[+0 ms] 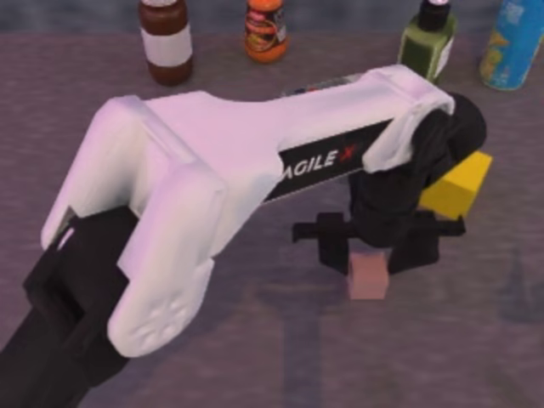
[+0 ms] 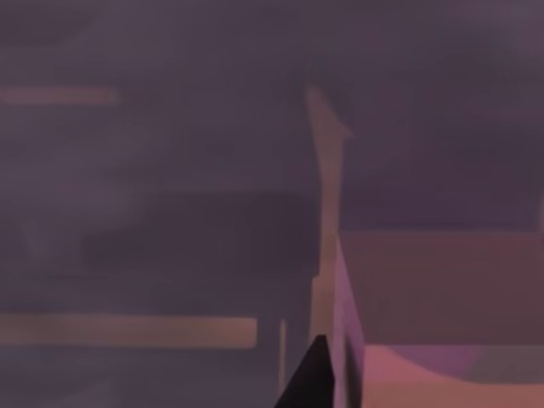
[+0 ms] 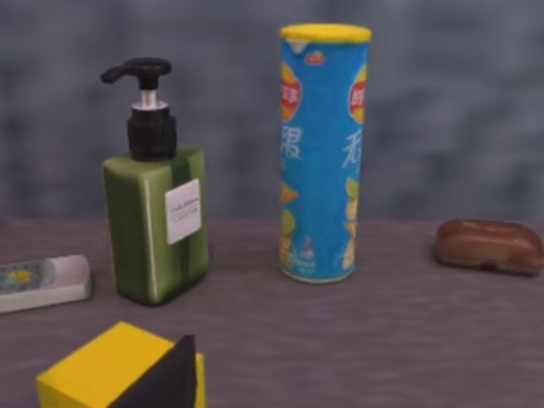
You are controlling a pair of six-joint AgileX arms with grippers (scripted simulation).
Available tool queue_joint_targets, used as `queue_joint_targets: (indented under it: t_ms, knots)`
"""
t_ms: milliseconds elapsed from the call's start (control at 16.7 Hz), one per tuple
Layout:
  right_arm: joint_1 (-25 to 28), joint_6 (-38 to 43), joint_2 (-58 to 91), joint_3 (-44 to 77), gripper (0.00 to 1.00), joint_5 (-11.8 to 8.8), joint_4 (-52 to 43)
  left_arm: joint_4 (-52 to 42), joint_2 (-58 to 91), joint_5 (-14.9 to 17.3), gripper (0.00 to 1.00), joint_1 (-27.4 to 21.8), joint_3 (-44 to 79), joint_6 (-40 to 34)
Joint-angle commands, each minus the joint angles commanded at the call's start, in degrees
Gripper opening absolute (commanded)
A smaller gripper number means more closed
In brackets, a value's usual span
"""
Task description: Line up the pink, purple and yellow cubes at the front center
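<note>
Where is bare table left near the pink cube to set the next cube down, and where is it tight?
Bare table runs right of the pink cube and toward the near edge. It is tight behind: the left hand stands over the pink cube, the yellow cube sits just beyond, and the green pump bottle and blue chip can line the far edge.

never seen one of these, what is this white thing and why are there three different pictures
The white shape is a robot arm seen from a camera above the table. Its black left gripper sits right over a small pink cube. The other two pictures come from cameras on each arm's wrist. The left wrist view is close to the table, with the pink cube beside a dark fingertip. The right wrist view shows a yellow cube, a green pump bottle, a blue chips can and a brown bread roll. The purple cube is not visible.
</note>
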Motion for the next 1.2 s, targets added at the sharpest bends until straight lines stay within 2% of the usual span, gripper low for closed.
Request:
queue_joint_targets:
  t_ms: [180,240,840,1200]
  knots:
    - [0.00,0.00,0.00,0.00,1.00,0.00,0.00,0.00,0.00,0.00,0.98,0.00,0.00,0.00]
    - [0.00,0.00,0.00,0.00,1.00,0.00,0.00,0.00,0.00,0.00,1.00,0.00,0.00,0.00]
    - [0.00,0.00,0.00,0.00,1.00,0.00,0.00,-1.00,0.09,-0.02,1.00,-0.03,1.01,-0.01]
    - [0.00,0.00,0.00,0.00,1.00,0.00,0.00,-13.51,-0.06,0.00,1.00,0.69,13.16,-0.38]
